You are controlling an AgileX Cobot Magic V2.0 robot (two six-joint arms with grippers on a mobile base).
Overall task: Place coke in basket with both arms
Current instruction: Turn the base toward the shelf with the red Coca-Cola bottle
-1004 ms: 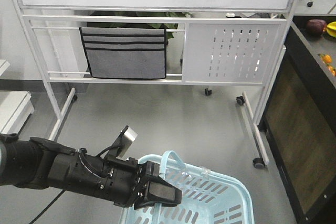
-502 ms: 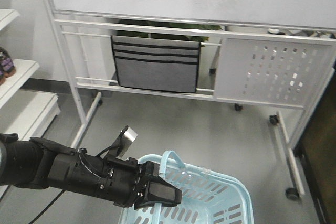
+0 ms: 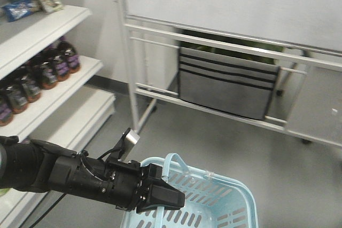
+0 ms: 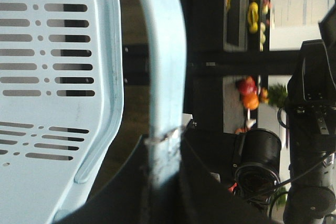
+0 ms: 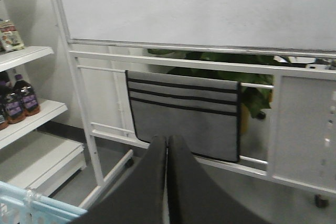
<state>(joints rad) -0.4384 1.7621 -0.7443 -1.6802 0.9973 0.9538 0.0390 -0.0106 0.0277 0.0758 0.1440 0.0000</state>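
Note:
The light blue basket (image 3: 235, 186) hangs at the bottom of the front view. My left gripper (image 3: 172, 198) is shut on its loop handle. In the left wrist view the handle (image 4: 165, 72) runs down between the closed jaws of my left gripper (image 4: 164, 142), with the slotted basket wall (image 4: 52, 103) to the left. My right gripper (image 5: 167, 139) is shut and empty, held in the air facing the whiteboard stand. A corner of the basket (image 5: 31, 206) shows at the lower left of the right wrist view. No coke can is in view.
White shelves with dark bottles (image 3: 37, 76) stand at the left, also in the right wrist view (image 5: 23, 98). A white whiteboard stand (image 3: 214, 41) on wheels carries a grey striped towel (image 3: 227, 89). Grey floor lies below.
The view has swung left: the whiteboard stand slid to the right and the shelves with bottles came in at left. The left arm and basket keep their place in view.

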